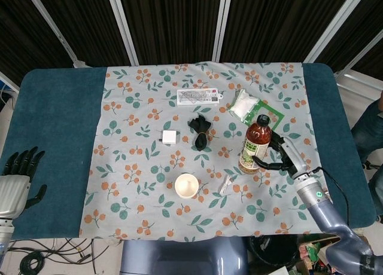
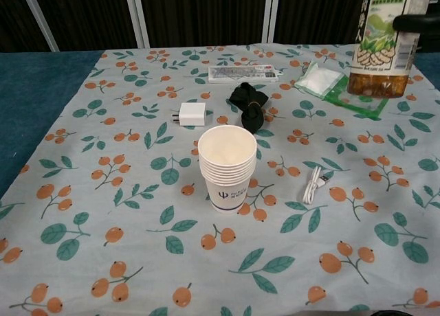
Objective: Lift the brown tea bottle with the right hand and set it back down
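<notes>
The brown tea bottle (image 1: 255, 144) has a black cap and a green label and stands upright in my right hand (image 1: 285, 156), whose fingers wrap its lower half from the right. In the chest view the brown tea bottle (image 2: 380, 44) hangs above the cloth at the upper right, its base clear of the table, with a dark fingertip (image 2: 421, 21) on its side. My left hand (image 1: 18, 176) lies far off at the table's front left edge, fingers spread, holding nothing.
On the floral cloth (image 1: 137, 185) are a stack of paper cups (image 2: 227, 166), a white cable (image 2: 313, 185), a black bundle (image 2: 250, 104), a white charger (image 2: 192, 113), a flat printed packet (image 2: 244, 73) and a white-and-green pouch (image 2: 338, 84) at the back right.
</notes>
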Controlling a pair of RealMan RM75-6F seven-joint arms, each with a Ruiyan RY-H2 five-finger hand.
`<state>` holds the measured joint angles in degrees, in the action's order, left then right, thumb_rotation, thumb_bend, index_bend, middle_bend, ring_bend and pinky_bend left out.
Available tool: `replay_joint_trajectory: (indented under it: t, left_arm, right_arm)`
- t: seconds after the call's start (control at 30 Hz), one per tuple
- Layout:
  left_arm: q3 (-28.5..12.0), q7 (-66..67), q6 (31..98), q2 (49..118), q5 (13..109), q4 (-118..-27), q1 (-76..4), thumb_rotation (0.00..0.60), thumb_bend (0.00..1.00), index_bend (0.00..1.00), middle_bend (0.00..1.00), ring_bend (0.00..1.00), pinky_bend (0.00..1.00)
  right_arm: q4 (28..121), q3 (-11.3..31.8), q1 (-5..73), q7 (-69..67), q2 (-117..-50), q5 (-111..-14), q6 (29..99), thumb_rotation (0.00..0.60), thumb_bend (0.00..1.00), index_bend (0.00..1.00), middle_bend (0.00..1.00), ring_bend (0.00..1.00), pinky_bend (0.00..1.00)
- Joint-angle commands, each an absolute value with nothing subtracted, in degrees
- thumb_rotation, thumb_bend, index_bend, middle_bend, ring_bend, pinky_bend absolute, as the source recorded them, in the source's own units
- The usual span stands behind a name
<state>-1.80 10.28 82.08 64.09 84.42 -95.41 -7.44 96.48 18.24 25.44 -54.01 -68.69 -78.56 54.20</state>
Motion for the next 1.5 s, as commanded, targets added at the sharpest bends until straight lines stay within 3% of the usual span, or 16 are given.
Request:
replay_joint_trajectory:
  t: [0.03, 0.43, 0.73, 1.33, 1.43, 1.5]
  left_arm:
    - [-1.8, 10.3, 82.1, 64.1, 84.4, -95.4, -7.4, 0.600, 0.38, 0.00, 0.00, 0.00, 0.00]
    - [-1.8, 10.6, 82.0, 64.1, 84.3, -95.4, -7.4, 0.600, 0.38, 0.00, 0.00, 0.00, 0.00]
    - [-1.7, 10.8, 82.0, 64.2, 84.3, -95.4, -7.4, 0.600, 0.38, 0.00, 0.00, 0.00, 0.00]
    - [-1.7, 11.1, 81.9, 64.2, 84.1, -95.5, -7.4, 0.600, 0.38, 0.00, 0.00, 0.00, 0.00]
    - [-1.7, 11.1, 81.9, 64.1, 84.1, -95.5, -7.4, 0.600, 0.38, 0.00, 0.00, 0.00, 0.00]
    - [-1.7, 11.2, 81.9, 64.1, 84.0, -95.5, -7.4, 0.600, 0.38, 0.00, 0.00, 0.00, 0.00]
  right_arm:
    - [89.8, 17.4, 26.4, -43.4, -76.9, -71.1, 57.4, 0.600, 0.29, 0.51, 0.43, 0.46, 0.41]
    - [78.0, 17.8, 25.6, -38.6, -89.5, -68.3, 65.7, 0.600, 0.30, 0.51, 0.42, 0.45, 0.40]
    - [71.2, 16.1, 25.2, -39.0, -94.4, -69.7, 66.3, 0.600, 0.30, 0.51, 0.42, 0.44, 0.39]
    - [65.5, 13.8, 24.7, -40.5, -97.7, -71.8, 63.6, 0.600, 0.27, 0.50, 0.35, 0.39, 0.32]
    - [65.6, 13.5, 24.5, -41.1, -97.5, -72.1, 63.0, 0.600, 0.24, 0.46, 0.31, 0.34, 0.27]
    - [66.0, 13.1, 24.4, -41.6, -97.0, -72.7, 62.5, 0.600, 0.19, 0.39, 0.23, 0.26, 0.22]
